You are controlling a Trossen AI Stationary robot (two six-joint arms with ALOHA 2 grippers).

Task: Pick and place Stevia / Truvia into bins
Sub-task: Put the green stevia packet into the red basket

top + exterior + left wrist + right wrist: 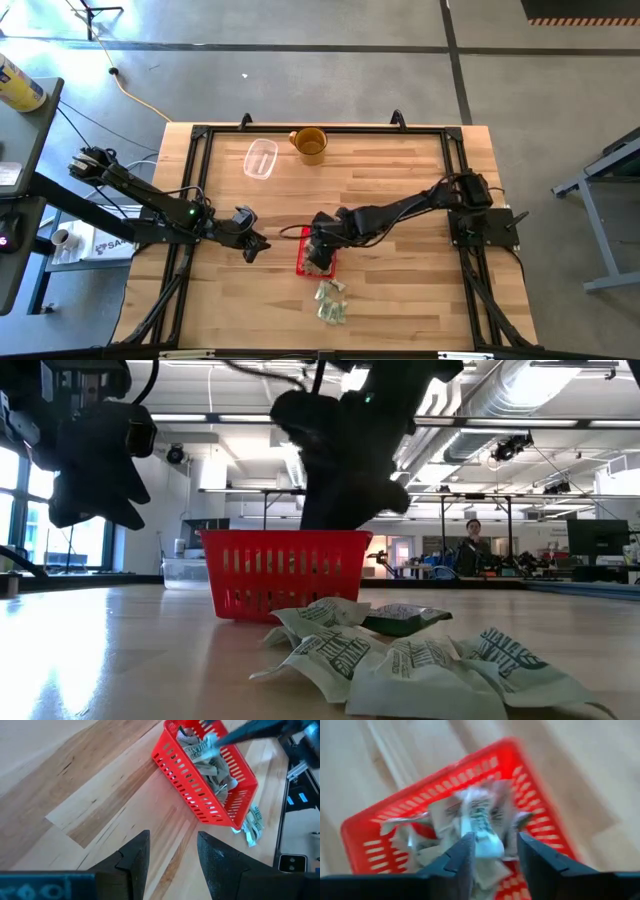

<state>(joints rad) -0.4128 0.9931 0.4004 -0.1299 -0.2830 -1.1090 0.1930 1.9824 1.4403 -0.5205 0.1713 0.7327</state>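
The red bin stands near the table's middle and holds several pale green and white Stevia packets. More packets lie loose on the table by the bin's near side. My right gripper hangs over the bin, open, pointing down, with one packet between its fingers. My left gripper waits open above bare table, left of the bin. My right gripper has one packet between its fingers, above the heap in the bin. The picture is blurred, and I cannot tell whether the fingers touch it.
A clear plastic container and a yellow-brown mug stand near the table's far edge. A black frame runs along the table's edges. Bare wood lies left and right of the bin. A person shows far behind the table.
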